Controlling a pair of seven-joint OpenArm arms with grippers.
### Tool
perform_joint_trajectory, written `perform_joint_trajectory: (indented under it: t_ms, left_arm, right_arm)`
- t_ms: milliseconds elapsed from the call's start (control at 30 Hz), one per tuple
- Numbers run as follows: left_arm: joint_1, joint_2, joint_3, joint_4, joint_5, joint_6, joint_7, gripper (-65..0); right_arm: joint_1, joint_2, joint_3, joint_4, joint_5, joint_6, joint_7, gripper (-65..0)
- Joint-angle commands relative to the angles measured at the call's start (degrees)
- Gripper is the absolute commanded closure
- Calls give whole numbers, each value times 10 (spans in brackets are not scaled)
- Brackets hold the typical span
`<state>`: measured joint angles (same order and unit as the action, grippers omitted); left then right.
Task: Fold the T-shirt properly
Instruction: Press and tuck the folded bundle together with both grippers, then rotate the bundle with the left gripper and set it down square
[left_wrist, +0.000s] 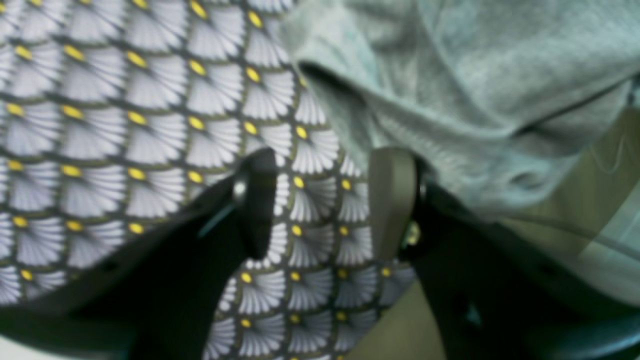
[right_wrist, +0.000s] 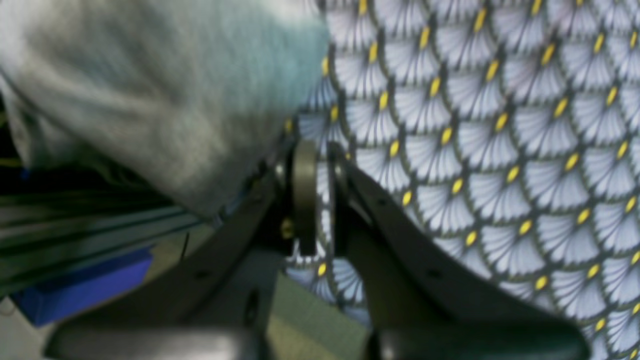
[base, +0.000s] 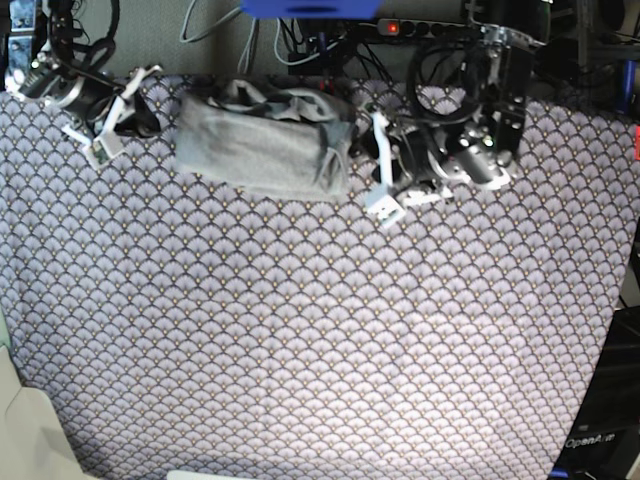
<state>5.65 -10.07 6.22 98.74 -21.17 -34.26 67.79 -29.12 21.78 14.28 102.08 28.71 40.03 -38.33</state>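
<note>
The light grey T-shirt (base: 265, 145) lies folded into a compact bundle at the far edge of the table. In the left wrist view it (left_wrist: 450, 75) fills the upper right, with layered folds. My left gripper (left_wrist: 325, 170) is open and empty over the cloth, its right finger (left_wrist: 395, 200) just beside the shirt's edge. In the base view it (base: 362, 138) sits at the shirt's right end. My right gripper (right_wrist: 322, 170) has its jaws nearly together with only a thin slit and holds nothing. The shirt (right_wrist: 150, 100) lies to its left. In the base view it (base: 148, 120) is off the shirt's left end.
The purple scallop-patterned tablecloth (base: 320, 330) covers the table. Cables and a power strip (base: 420, 28) run behind the far edge. A blue box (right_wrist: 80, 287) and metal rails lie beyond the table edge in the right wrist view. A pale surface (left_wrist: 600, 200) shows past the cloth.
</note>
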Motion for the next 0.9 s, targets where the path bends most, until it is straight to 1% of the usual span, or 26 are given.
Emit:
perform_joint_trajectory:
  t_ms: [0, 100, 167, 233, 400, 567, 867]
  left_arm:
    - [-8, 10, 5, 0, -1, 0, -11, -290]
    - [-8, 23, 16, -19, 30, 0, -37, -290]
    - [-8, 30, 24, -30, 45, 0, -44, -290]
    - [-8, 38, 26, -43, 54, 0, -45, -290]
    - [-8, 42, 26, -52, 53, 0, -60, -290]
    - [-15, 62, 26, -61, 54, 1, -68, -291]
    - [-62, 121, 27, -118, 54, 1, -68, -290]
  right_arm:
    - [2, 5, 4, 9, 9, 0, 14, -25]
    - [1, 1, 4, 10, 9, 0, 14, -25]
    - [0, 0, 4, 10, 9, 0, 12, -25]
    - [-1, -10, 4, 10, 9, 0, 11, -25]
    - [-5, -21, -2, 10, 9, 0, 9, -25]
    - [-17, -23, -36, 11, 9, 0, 13, -25]
    - [-19, -24, -79, 10, 9, 0, 11, -25]
